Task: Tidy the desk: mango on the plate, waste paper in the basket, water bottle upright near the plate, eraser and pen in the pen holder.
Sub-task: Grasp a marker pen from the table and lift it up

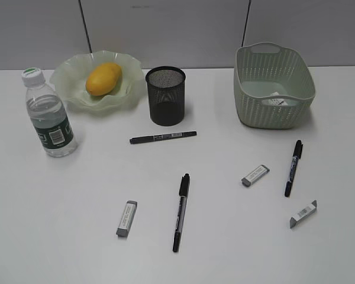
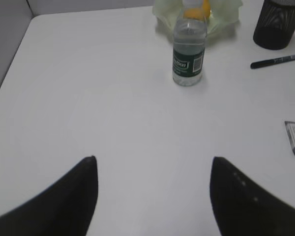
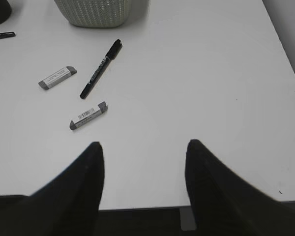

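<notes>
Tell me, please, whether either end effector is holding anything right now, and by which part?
Nothing is held. The left end effector and right end effector both stand open over bare table.

Exterior camera looks down at a slant across the desk (image 1: 59, 236); both wrist cameras face forward low, sharing its pens and erasers.

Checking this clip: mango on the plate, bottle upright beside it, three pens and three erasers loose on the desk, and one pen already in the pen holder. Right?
Not quite: the pen holder looks empty in the exterior view. All three pens lie on the desk, as do the three erasers. The mango is on the plate, with the water bottle upright beside it.
</notes>
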